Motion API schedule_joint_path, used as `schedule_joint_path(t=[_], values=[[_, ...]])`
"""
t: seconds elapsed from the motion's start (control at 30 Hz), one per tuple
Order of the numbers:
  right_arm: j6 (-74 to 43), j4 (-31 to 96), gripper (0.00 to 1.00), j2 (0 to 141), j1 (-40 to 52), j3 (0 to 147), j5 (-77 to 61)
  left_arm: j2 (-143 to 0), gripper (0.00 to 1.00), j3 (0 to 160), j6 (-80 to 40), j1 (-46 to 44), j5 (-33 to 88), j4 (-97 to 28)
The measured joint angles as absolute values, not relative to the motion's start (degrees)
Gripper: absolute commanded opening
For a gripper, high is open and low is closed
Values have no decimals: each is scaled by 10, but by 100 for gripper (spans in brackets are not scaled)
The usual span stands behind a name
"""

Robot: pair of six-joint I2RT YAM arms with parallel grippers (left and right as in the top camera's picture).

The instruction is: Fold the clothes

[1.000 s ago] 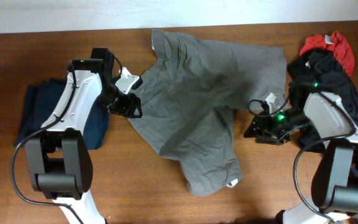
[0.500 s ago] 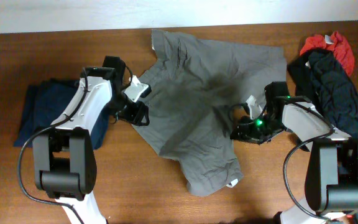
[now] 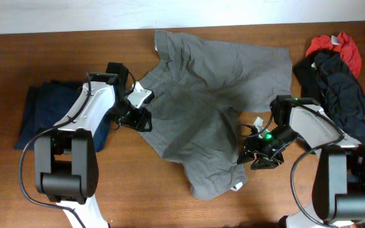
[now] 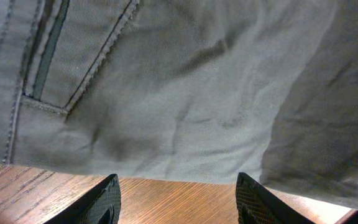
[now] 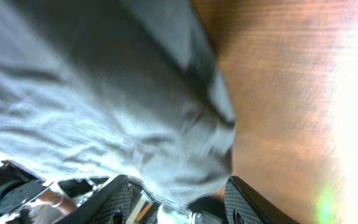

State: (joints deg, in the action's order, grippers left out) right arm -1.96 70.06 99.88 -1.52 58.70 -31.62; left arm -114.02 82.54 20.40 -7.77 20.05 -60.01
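Two wide-spread grippers: left gripper (image 3: 144, 120) and right gripper (image 3: 249, 154), hovering near one pair of shorts (image 3: 201, 104).

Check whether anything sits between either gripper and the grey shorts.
Nothing visible does. The left gripper faces the shorts' edge across bare table, jaws open. The right gripper is at the opposite edge, and fabric seems to lie between its open jaws.

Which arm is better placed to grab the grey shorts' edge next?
Right. The shorts lie between the open fingers of the right gripper; the left gripper, also open, frames only bare table.
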Motion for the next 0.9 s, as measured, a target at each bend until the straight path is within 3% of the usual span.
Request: schedule_joint_path(t=[0.2,0.57,0.67,0.77,0.8,0.9], values=[[-28,724,61,988,-15,587,-327,-1140,59,825,204,-78,199,-597],[-82,615,61,986,-15,461,-385,-1140,59,825,204,-78,199,-591],[-90,604,47,986,-15,456,-398,-1140,59,825,204,-78,199,-590],[-101,592,15,986,-16,456,-408,-1140,59,825,204,-78,198,-590],[-102,589,8,986,-16,455,-411,-1140,59,825,204,-78,198,-590],[-110,583,4,986,-20,458,-409,-1140,59,825,204,-78,198,-590]])
